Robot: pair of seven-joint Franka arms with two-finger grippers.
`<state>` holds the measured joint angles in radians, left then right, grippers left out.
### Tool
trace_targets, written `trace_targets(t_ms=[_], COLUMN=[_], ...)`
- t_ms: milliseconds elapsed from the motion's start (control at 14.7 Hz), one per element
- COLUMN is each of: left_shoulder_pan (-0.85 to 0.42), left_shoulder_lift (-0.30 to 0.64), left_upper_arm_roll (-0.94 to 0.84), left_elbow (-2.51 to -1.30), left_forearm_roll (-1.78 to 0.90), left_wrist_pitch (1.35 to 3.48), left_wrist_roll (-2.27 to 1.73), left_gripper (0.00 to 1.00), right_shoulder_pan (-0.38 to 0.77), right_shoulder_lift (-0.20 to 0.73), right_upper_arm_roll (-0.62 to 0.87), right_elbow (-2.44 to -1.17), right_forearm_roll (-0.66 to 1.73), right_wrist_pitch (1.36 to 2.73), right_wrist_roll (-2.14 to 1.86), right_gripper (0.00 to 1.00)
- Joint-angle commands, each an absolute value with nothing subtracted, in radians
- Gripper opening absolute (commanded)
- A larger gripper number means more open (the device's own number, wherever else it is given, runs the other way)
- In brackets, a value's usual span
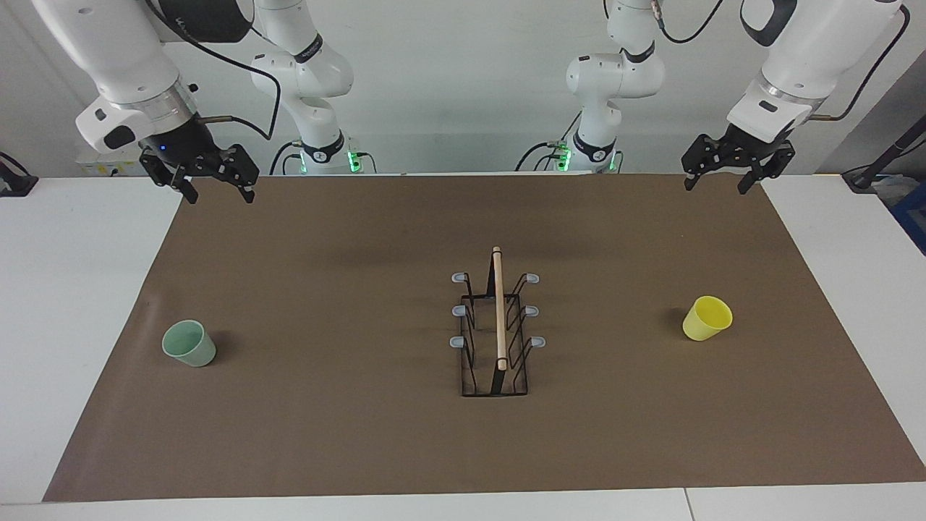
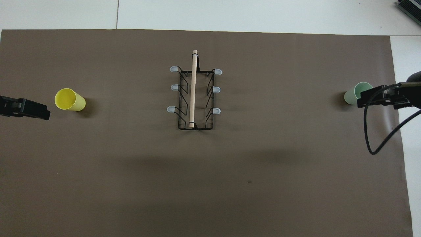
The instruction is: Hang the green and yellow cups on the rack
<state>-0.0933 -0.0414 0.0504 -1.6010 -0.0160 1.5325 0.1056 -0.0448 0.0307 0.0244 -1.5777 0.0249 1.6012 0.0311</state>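
Note:
The pale green cup (image 1: 189, 344) stands upright on the brown mat at the right arm's end, and the overhead view also shows the green cup (image 2: 354, 94). At the left arm's end the yellow cup (image 1: 707, 318) stands upright, mouth up like the yellow cup (image 2: 69, 99) seen from overhead. Between them stands the black wire rack (image 1: 498, 334) with its wooden rod; nothing hangs on the rack (image 2: 194, 95) prongs. My right gripper (image 1: 221, 194) hangs open and empty, high over the mat's edge. From overhead the right gripper (image 2: 365, 98) covers part of the green cup's rim. My left gripper (image 1: 715, 187) is open, empty, raised; the overhead view shows the left gripper (image 2: 39, 111) beside the yellow cup.
The brown mat (image 1: 347, 449) covers most of the white table (image 1: 65, 304). A black cable (image 2: 371, 138) loops down from the right arm over the mat's edge.

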Motion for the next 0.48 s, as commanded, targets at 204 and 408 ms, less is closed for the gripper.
trace_targets(t_ms=[204,408], left_shoulder_pan=[-0.068,-0.046], left_shoulder_lift=[0.084,0.161], left_upper_arm_roll=[0.063,0.074], left_elbow=[-1.478,-1.422], left_forearm_roll=[-0.015,-0.032], left_wrist_pitch=[1.52,1.52], left_wrist_roll=[0.081,-0.036], left_gripper=[1.0,1.0], right_shoulder_pan=[-0.055,-0.052], right_shoulder_lift=[0.026,0.026], right_upper_arm_roll=[0.037,0.037], right_elbow=[-1.696,-1.756], right_forearm_roll=[-0.015,-0.035], right_wrist_pitch=[1.742,1.827], right_wrist_roll=[0.012,0.011], right_gripper=[1.0,1.0])
